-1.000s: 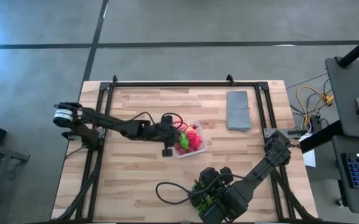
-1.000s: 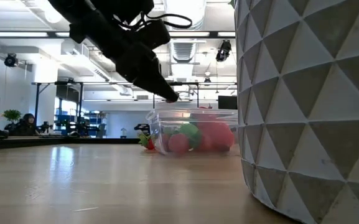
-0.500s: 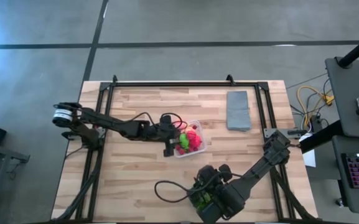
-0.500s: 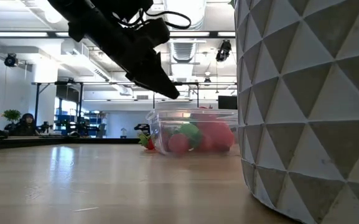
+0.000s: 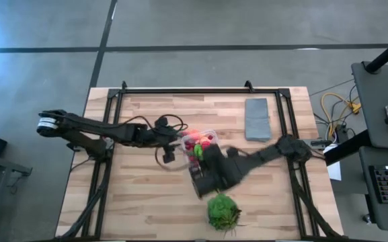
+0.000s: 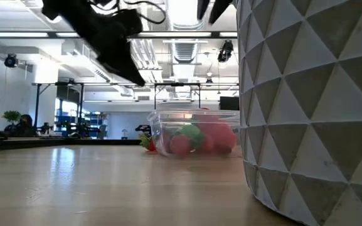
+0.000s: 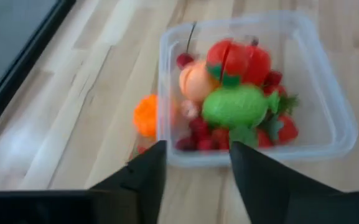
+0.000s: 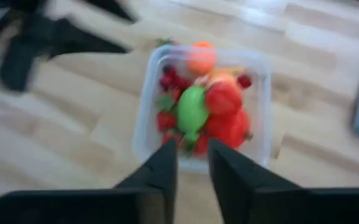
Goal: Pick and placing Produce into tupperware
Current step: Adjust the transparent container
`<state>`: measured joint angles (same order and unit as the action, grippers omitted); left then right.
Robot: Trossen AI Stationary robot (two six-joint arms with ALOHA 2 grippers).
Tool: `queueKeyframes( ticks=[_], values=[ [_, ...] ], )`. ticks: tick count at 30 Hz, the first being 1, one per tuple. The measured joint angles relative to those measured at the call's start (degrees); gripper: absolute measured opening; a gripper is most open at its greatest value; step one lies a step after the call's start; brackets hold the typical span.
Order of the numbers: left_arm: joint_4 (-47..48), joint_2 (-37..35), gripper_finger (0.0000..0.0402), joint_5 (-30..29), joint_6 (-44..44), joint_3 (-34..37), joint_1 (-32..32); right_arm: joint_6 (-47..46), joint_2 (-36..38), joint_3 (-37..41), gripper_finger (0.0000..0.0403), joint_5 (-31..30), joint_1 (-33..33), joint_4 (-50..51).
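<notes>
The clear tupperware (image 5: 204,138) stands on the wooden table, filled with produce (image 7: 238,106): a lime-green piece, red and peach pieces, and small red berries. One orange piece (image 7: 145,116) lies on the table against the container's outer wall. My left gripper (image 5: 169,156) is open, held above the table just left of the tupperware (image 7: 316,134), holding nothing. My right gripper (image 5: 199,161) is open and empty, above the container's near rim (image 8: 195,163). Motion blur smears both wrist views.
A green leafy plant (image 5: 222,210) in a pale faceted pot (image 6: 312,107) stands near the table's near edge and fills the right of the low view. A flat grey slab (image 5: 257,119) lies at the far right. Black frame rails border the table.
My right arm has swung fast from over the green plant at the near edge toward the far side, up to the tupperware. My left gripper has drawn back from the container's rim toward the table's left and has risen. The plant now stands uncovered.
</notes>
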<state>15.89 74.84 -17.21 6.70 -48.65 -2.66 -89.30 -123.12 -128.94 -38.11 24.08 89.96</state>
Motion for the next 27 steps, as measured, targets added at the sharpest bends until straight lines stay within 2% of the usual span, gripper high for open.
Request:
queueKeyframes(
  ticks=[4, 10, 14, 17, 21, 27],
  values=[
    [2.6, -1.6, 0.0101, 0.0, 0.0, 1.6, 0.2, 5.0, 0.4, 0.1, 0.0020, 2.8, -6.5, 0.1],
    [6.5, -2.7, 0.0009, 0.2, 0.0, 5.2, 0.3, 10.3, 0.8, 1.4, 0.0012, 8.4, -16.5, 0.0],
    [7.3, -3.9, 0.0007, 0.2, -0.1, 8.2, 0.3, 16.4, 0.8, 3.2, 0.0012, 14.5, -23.1, -0.3],
    [8.2, -5.7, 0.0002, -0.7, 0.8, 10.2, 0.3, 21.2, 0.8, 5.4, 0.0012, 16.5, -27.3, -1.1],
    [7.9, -10.7, 0.0001, -6.9, 6.3, 13.3, 0.4, 30.0, 0.8, 9.4, 0.0012, 21.6, -32.6, -3.9],
    [7.0, -19.7, 0.0001, -10.4, 11.4, 16.2, 0.4, 40.0, 0.8, 17.6, 0.0012, 31.0, -38.3, -18.1]
  ],
)
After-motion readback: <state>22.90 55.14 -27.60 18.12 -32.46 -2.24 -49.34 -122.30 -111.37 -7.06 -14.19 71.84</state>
